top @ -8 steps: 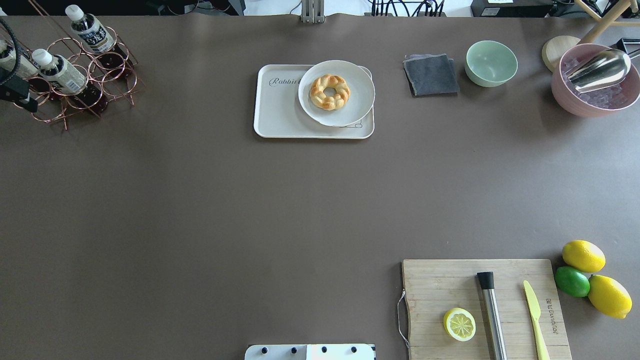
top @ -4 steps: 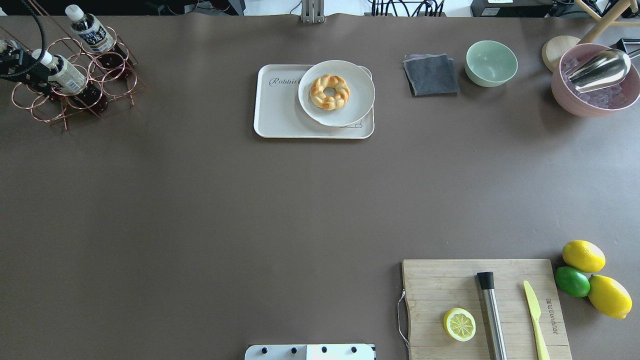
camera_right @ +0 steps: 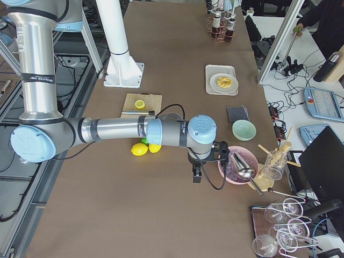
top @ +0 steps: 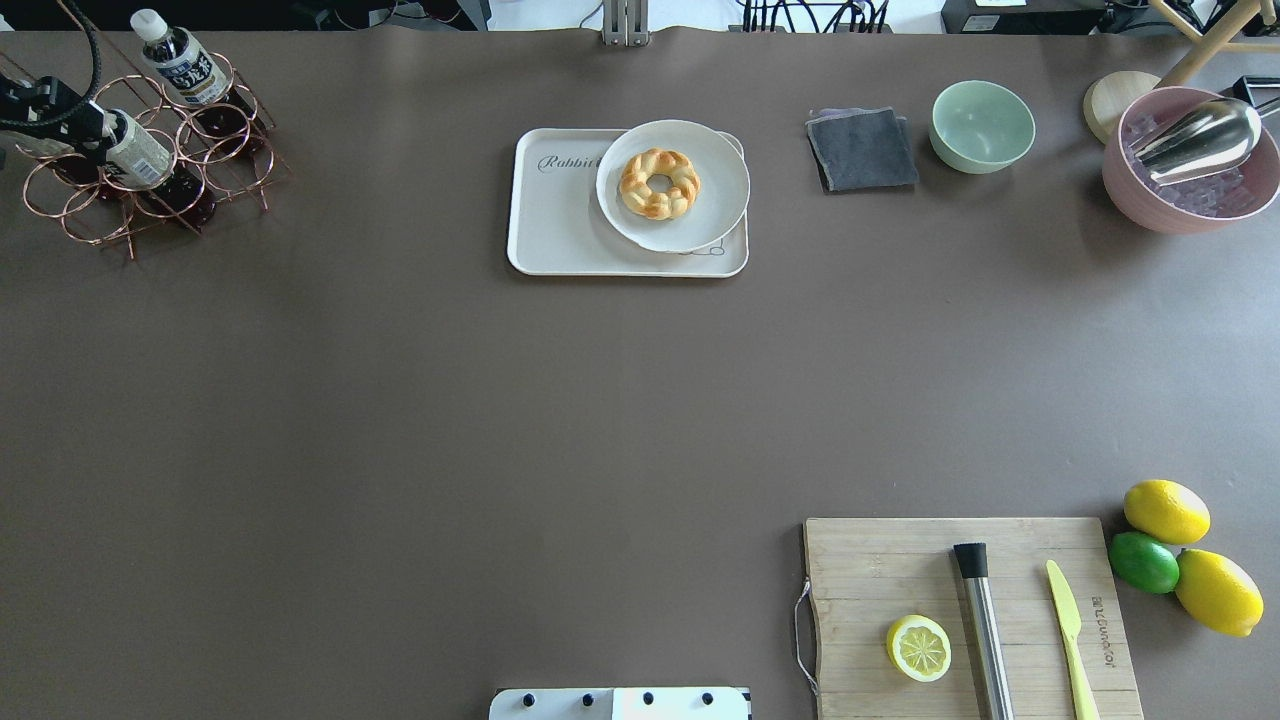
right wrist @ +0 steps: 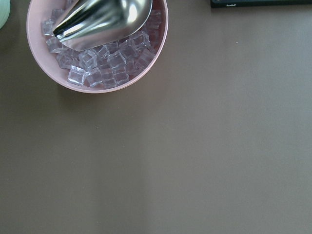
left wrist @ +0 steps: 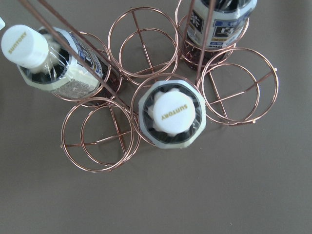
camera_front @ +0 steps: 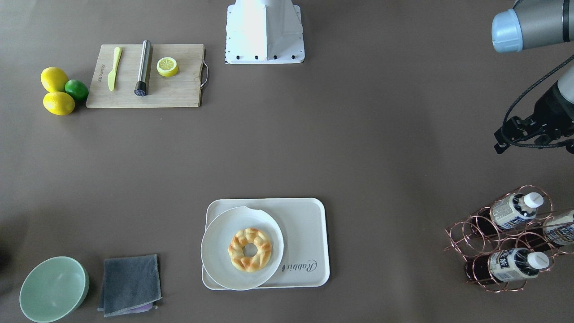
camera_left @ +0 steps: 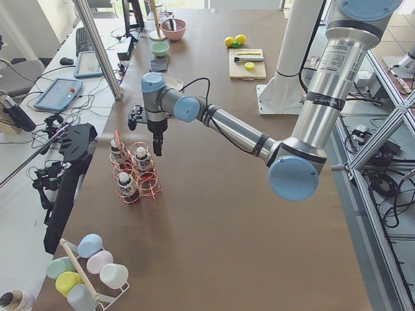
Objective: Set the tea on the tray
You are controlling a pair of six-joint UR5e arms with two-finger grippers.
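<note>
Three tea bottles stand in a copper wire rack [top: 210, 150] at the table's far left: one at the back [top: 180, 66], one in the middle [top: 138, 152], and a third mostly hidden under my left arm. The left wrist view looks straight down on a white cap [left wrist: 172, 113]. My left gripper [camera_left: 157, 146] hangs above the rack; its jaws show in no close view, so I cannot tell whether it is open or shut. The cream tray [top: 556, 225] lies far centre and carries a plate [top: 715, 215] with a bread ring. My right gripper [camera_right: 196, 174] hovers beside the ice bowl; I cannot tell its state.
A pink ice bowl [top: 1125, 185] with a metal scoop, a green bowl [top: 982, 125] and a grey cloth [top: 862, 150] sit at the far right. A cutting board [top: 870, 570] with a lemon half, a steel muddler and a knife lies near right, beside lemons and a lime.
My left gripper has come in from the left edge, over the rack, and now covers the middle bottle's cap. The bottles and the tray have not moved.
</note>
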